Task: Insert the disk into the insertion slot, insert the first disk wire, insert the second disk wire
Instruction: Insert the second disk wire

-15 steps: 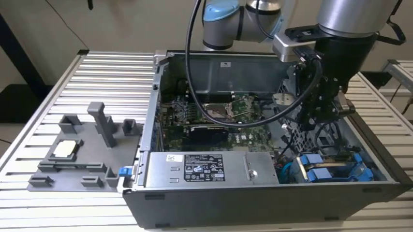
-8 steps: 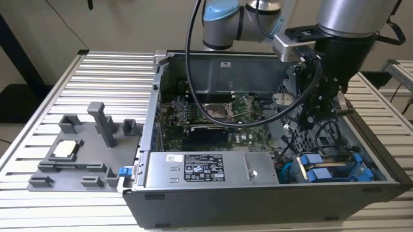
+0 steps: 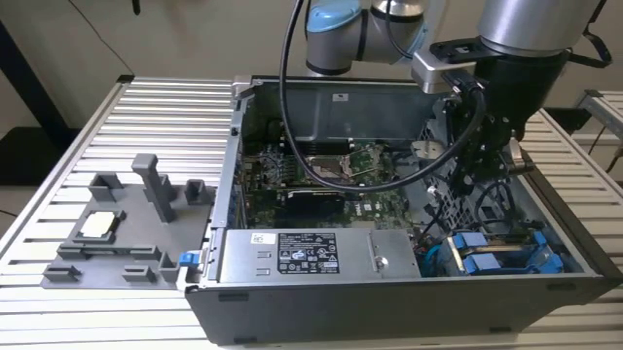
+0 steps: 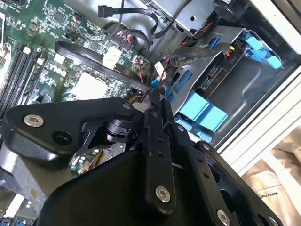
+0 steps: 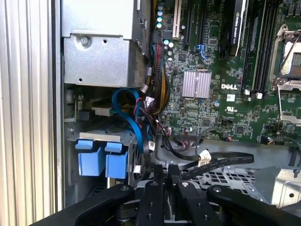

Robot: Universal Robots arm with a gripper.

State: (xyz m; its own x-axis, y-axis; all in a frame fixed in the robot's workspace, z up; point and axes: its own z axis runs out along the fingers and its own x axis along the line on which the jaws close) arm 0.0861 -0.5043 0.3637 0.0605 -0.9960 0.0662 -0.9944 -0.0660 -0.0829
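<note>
Black hand (image 4: 157, 101) nearly closed, probably holding something thin, above the motherboard (image 5: 211, 70); blue-railed insertion slot (image 3: 506, 255) in the exterior view.

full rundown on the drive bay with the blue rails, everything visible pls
The insertion slot sits in the open case's corner, at the exterior view's lower right, beside the grey power-supply box. It looks like grey sheet metal with bright blue plastic rails and two blue tabs side by side. In the second wrist view a drive's connector end shows between the rails, so the disk appears seated. Loose blue and black cables run close by. The gripper hangs above it, apart.
</note>
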